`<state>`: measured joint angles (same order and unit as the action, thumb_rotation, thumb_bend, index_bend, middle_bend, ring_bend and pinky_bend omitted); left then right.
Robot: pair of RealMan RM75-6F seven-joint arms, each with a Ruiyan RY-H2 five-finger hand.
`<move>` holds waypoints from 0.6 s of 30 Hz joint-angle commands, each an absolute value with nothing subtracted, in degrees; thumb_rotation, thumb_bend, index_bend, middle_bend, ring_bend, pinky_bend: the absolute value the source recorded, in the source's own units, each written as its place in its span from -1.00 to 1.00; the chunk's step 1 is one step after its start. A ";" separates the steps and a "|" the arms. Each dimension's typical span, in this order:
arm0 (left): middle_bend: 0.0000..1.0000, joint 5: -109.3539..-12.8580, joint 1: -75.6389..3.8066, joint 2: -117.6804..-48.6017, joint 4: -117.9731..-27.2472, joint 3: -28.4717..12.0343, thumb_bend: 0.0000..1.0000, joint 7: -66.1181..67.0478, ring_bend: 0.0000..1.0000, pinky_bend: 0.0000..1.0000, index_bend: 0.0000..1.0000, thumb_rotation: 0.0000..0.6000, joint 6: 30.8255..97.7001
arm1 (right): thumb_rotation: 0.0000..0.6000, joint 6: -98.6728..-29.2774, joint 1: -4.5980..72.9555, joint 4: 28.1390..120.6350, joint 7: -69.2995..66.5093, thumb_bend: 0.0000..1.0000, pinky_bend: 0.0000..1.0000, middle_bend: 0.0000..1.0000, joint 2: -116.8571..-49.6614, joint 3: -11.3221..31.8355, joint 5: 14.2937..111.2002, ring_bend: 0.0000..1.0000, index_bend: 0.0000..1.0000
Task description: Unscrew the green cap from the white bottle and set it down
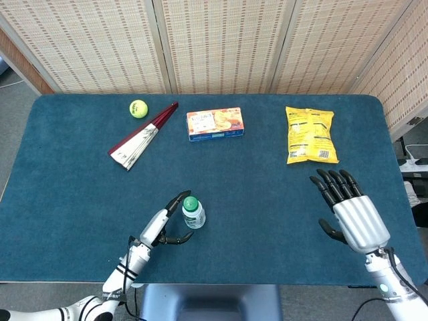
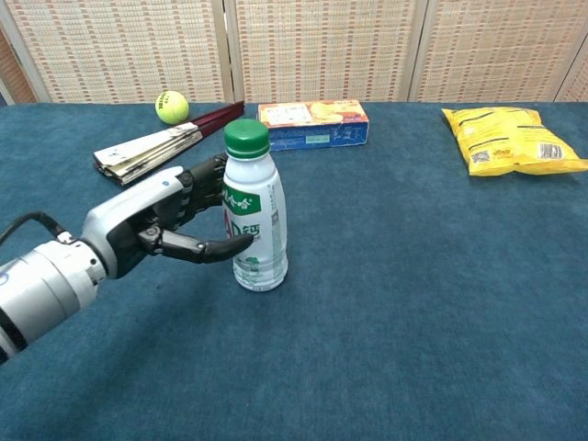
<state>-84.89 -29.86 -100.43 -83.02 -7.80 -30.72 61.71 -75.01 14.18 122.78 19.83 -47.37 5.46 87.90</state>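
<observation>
Both hands open-fingered; left hand [image 2: 152, 225] beside white bottle [image 2: 254, 220] reading "AD"; right hand [image 1: 351, 212] apart.

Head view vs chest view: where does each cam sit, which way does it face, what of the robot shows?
Head view: high, looking down on the whole table; left robot hand at the bottle, right robot hand open.
Chest view: low, looking forward and down across the table at the bottle; only the left robot hand shows.
Shared: bottle, green cap, left robot hand, ball, fan, box, yellow bag.
</observation>
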 commanded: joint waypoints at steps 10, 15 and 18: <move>-1.00 -81.16 -33.17 -105.45 -78.73 -11.27 -0.38 -33.71 -1.00 -1.00 -1.00 1.00 59.56 | 1.00 -73.78 15.34 123.75 20.35 -0.55 -1.00 -1.00 -46.44 6.09 86.63 -1.00 -1.00; -0.82 -80.65 -33.88 -106.67 -76.95 -11.49 -0.38 -34.06 -1.00 -1.00 -0.94 1.00 59.39 | 1.00 -73.40 15.65 123.69 19.84 -0.55 -1.00 -1.00 -46.22 6.16 86.27 -1.00 -1.00; -0.64 -80.07 -34.06 -107.35 -75.97 -11.57 -0.37 -34.16 -1.00 -1.00 -0.71 1.00 59.28 | 1.00 -73.20 15.84 123.71 19.66 -0.55 -1.00 -1.00 -46.10 6.18 86.29 -1.00 -1.00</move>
<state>-80.24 -33.98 -107.16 -76.15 -11.52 -34.09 59.30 -73.20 15.84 123.71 19.66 -46.10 6.18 86.29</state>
